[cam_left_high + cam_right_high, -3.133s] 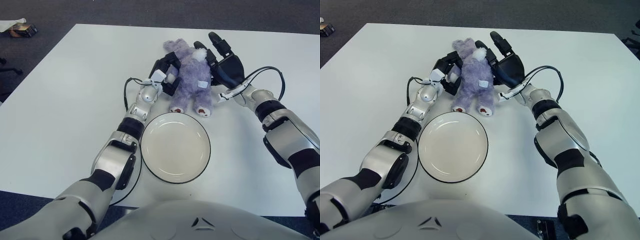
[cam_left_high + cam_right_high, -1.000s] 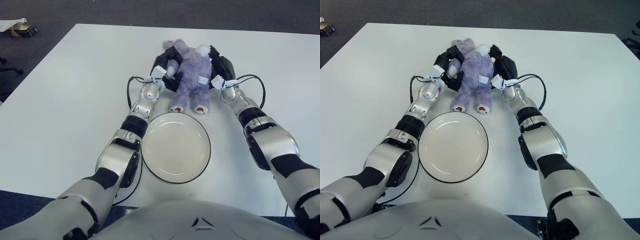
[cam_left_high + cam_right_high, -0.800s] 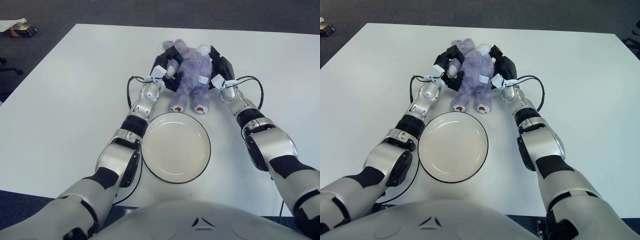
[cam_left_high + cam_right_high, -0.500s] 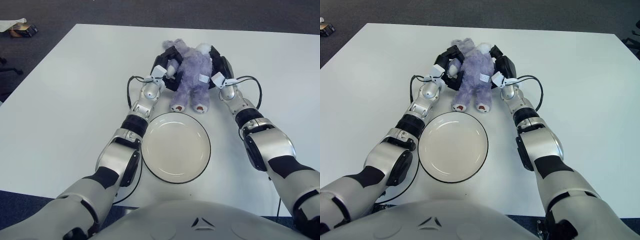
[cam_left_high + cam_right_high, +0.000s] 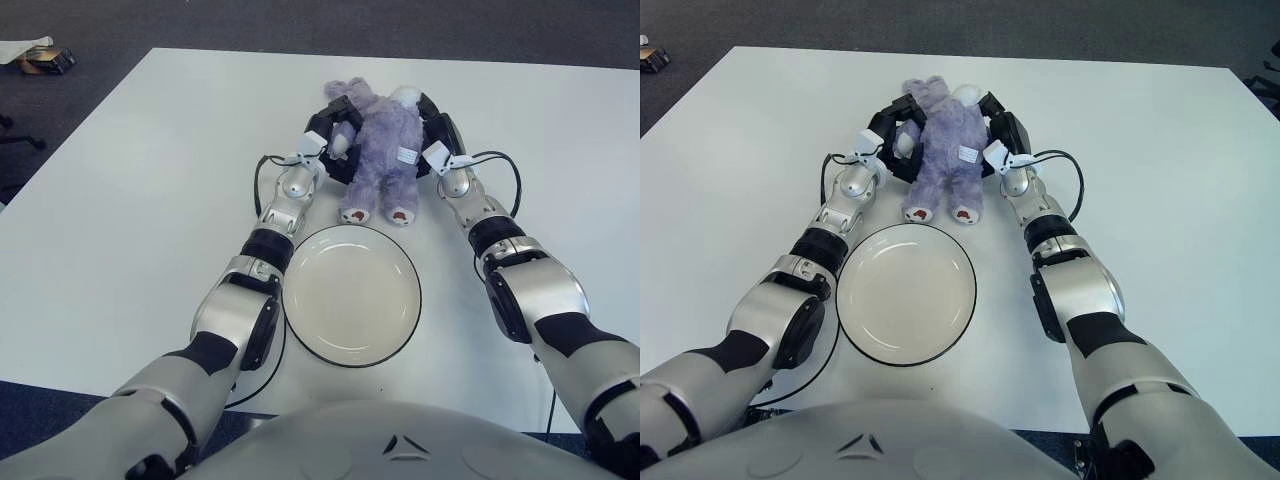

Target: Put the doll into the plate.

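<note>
Now we clamp left hand [image 5: 335, 135] and right hand [image 5: 437, 138] on the doll [image 5: 380, 150] between them, ready to lift it toward plate [image 5: 351, 293].

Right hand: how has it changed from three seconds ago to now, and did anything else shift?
The right hand, open and apart from the purple plush doll three seconds ago, has swung in and closed against the doll's right side. The left hand kept its hold on the other side, so both now clamp the doll. The doll looks slightly raised and farther back, with its feet still beyond the white black-rimmed plate, which has not moved.
</note>
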Tool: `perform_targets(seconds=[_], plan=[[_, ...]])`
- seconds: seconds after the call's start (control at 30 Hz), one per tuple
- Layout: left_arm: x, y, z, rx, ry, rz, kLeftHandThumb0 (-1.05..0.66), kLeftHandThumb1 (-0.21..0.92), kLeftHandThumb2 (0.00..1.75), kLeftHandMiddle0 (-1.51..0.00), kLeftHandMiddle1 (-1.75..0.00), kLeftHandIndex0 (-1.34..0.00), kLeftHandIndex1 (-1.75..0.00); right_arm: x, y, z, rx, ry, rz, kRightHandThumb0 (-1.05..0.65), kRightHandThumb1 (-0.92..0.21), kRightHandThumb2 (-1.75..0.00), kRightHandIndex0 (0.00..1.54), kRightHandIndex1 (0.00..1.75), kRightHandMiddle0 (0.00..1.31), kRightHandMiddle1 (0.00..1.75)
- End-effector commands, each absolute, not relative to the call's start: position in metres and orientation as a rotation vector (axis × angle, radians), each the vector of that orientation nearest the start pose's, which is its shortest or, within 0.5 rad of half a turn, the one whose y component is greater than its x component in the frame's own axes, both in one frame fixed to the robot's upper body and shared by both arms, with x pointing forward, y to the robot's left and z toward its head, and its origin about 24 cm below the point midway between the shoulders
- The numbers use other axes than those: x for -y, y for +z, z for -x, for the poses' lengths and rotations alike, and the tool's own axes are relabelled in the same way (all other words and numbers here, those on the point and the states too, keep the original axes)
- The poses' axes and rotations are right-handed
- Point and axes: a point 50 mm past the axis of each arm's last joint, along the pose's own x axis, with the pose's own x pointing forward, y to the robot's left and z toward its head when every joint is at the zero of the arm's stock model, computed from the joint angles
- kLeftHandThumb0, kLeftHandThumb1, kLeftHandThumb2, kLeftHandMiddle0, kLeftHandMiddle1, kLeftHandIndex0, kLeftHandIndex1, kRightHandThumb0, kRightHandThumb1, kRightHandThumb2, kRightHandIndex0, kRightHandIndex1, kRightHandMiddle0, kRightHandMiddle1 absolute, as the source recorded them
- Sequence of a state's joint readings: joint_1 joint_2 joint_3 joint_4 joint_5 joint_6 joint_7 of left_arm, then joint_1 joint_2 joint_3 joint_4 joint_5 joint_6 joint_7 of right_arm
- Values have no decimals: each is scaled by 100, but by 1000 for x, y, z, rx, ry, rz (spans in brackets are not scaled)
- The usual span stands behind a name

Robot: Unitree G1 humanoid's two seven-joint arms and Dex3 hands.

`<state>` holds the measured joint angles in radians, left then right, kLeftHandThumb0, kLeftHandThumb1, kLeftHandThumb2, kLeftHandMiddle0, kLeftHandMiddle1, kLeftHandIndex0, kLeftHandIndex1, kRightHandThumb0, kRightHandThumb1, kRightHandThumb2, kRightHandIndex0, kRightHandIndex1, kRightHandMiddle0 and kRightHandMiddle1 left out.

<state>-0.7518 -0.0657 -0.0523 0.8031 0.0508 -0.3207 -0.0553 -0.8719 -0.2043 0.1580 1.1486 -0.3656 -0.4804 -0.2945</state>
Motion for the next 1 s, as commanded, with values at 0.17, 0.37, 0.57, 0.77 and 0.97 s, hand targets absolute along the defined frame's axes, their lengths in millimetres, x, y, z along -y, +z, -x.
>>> perform_targets(seconds=[0.17, 0.37, 0.57, 0.77, 0.97], plan=[[-62, 116, -369, 231, -373, -5, -1, 36, 127, -49, -175, -45, -172, 144, 90, -388, 125, 38, 559, 0, -8, -160, 79, 175, 56, 175], [-74, 125, -364, 369, -325, -44, 6, 76, 77, -23, -175, -16, -163, 145, 85, -392, -4, 33, 477, 0, -5, -163, 81, 175, 59, 175], [-80, 146, -348, 651, -245, -135, -65, 90, 72, -10, -145, -2, -85, 150, 77, -393, -120, 81, 382, 0, -12, -154, 77, 171, 53, 175], [-85, 166, -331, 936, -142, -139, -78, 92, 76, -1, -121, 0, -61, 153, 73, -394, -213, 122, 287, 0, -11, -153, 82, 164, 53, 175], [-101, 177, -319, 1152, 59, -205, -78, 92, 82, -1, -106, 0, -53, 155, 72, -394, -296, 135, 218, 0, -7, -156, 85, 162, 56, 175]])
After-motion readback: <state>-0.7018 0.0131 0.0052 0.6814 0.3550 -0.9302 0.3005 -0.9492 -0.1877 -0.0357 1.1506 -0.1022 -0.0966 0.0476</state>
